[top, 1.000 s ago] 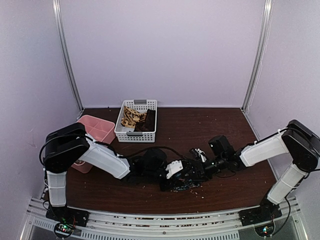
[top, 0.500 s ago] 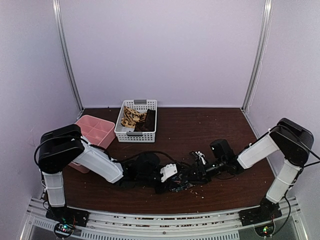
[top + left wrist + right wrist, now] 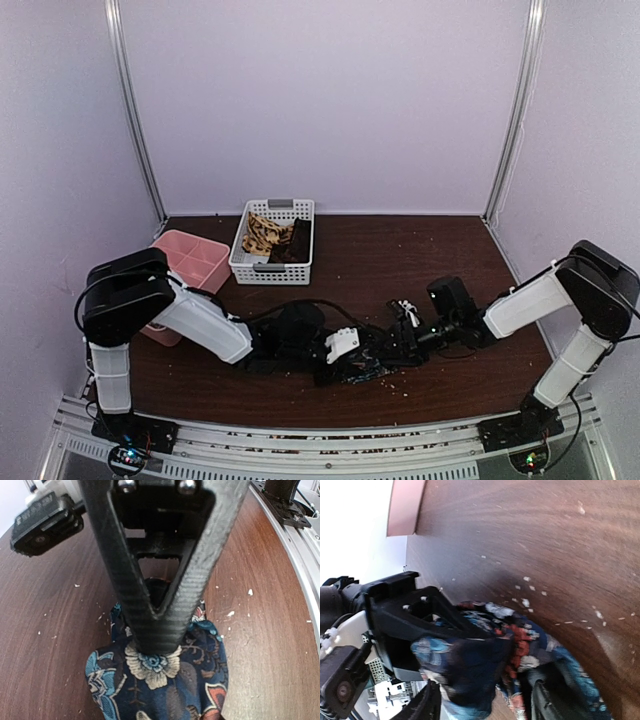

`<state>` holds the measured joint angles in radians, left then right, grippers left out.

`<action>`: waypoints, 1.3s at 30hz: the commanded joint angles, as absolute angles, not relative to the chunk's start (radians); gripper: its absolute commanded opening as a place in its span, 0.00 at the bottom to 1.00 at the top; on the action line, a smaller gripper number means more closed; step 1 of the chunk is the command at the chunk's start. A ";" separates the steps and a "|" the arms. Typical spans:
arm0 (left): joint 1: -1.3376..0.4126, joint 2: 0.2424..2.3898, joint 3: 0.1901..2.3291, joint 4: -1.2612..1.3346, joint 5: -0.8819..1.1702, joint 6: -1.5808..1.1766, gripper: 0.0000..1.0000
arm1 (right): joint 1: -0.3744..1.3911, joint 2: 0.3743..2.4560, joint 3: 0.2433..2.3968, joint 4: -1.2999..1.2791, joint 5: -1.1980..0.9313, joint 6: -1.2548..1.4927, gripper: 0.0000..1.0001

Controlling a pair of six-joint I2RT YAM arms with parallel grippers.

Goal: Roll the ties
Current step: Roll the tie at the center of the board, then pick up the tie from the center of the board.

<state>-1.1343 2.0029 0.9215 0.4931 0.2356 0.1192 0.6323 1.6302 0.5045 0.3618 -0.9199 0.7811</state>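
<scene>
On the brown table (image 3: 420, 250), seen from overhead, the white basket (image 3: 270, 272) at 11 o'clock, beside a pink tray (image 3: 195, 255), holds the tan tie (image 3: 262, 235) and the brown tie (image 3: 297, 243); the floral tie (image 3: 365, 370) lies bunched at 6 o'clock. Only the wrist cameras reveal the grips: the left gripper (image 3: 157, 642) pinches the fabric, the right gripper (image 3: 485, 700) stands wide astride it.

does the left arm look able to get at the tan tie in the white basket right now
Probably not yet: the left gripper is shut on the floral tie. Bare table lies between it and the white basket holding the tan tie, so once freed, likely yes.
</scene>
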 commanded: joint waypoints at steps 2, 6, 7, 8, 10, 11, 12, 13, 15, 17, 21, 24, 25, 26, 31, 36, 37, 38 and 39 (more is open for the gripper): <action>-1.138 2.071 0.937 0.317 0.256 0.114 0.33 | 0.670 1.561 0.535 0.300 -0.877 0.789 0.56; -1.138 2.080 0.949 0.300 0.258 0.114 0.33 | 0.686 1.566 0.548 0.294 -0.884 0.791 0.51; -1.138 2.079 0.949 0.300 0.257 0.113 0.33 | 0.686 1.571 0.548 0.288 -0.882 0.786 0.49; -1.138 2.079 0.948 0.301 0.255 0.113 0.33 | 0.687 1.576 0.550 0.275 -0.878 0.778 0.47; -1.138 2.077 0.946 0.306 0.251 0.109 0.35 | 0.686 1.595 0.554 0.235 -0.862 0.748 0.34; -1.138 2.076 0.944 0.312 0.244 0.104 0.37 | 0.685 1.600 0.554 0.218 -0.852 0.735 0.24; -1.137 2.074 0.942 0.320 0.240 0.100 0.39 | 0.683 1.611 0.551 0.206 -0.843 0.725 0.15; -1.138 2.072 0.938 0.331 0.238 0.094 0.41 | 0.680 1.621 0.547 0.202 -0.838 0.718 0.09; -1.138 2.065 0.930 0.362 0.236 0.083 0.48 | 0.673 1.640 0.535 0.197 -0.834 0.706 0.00; -1.137 2.058 0.915 0.412 0.226 0.067 0.55 | 0.666 1.655 0.525 0.189 -0.823 0.683 0.00; -1.138 2.038 0.871 0.553 0.213 0.032 0.62 | 0.648 1.681 0.503 0.173 -0.803 0.645 0.00; -1.144 2.033 0.847 0.674 0.219 0.014 0.67 | 0.629 1.691 0.489 0.161 -0.787 0.620 0.00; -1.150 2.033 0.843 0.701 0.215 0.015 0.68 | 0.622 1.694 0.485 0.157 -0.782 0.616 0.00; -1.154 2.035 0.842 0.721 0.210 0.017 0.68 | 0.615 1.698 0.483 0.154 -0.780 0.611 0.00; -1.167 2.069 0.886 0.764 0.197 0.020 0.70 | 0.596 1.710 0.486 0.143 -0.768 0.610 0.00; -1.167 2.128 0.954 0.753 0.208 0.010 0.65 | 0.596 1.701 0.503 0.108 -0.762 0.594 0.00; -1.167 2.139 0.964 0.751 0.214 0.004 0.63 | 0.597 1.696 0.502 0.104 -0.763 0.590 0.00; -1.167 2.149 0.969 0.751 0.220 -0.003 0.61 | 0.597 1.693 0.504 0.098 -0.765 0.589 0.00; -1.167 2.158 0.970 0.755 0.226 -0.013 0.56 | 0.597 1.691 0.505 0.095 -0.766 0.586 0.00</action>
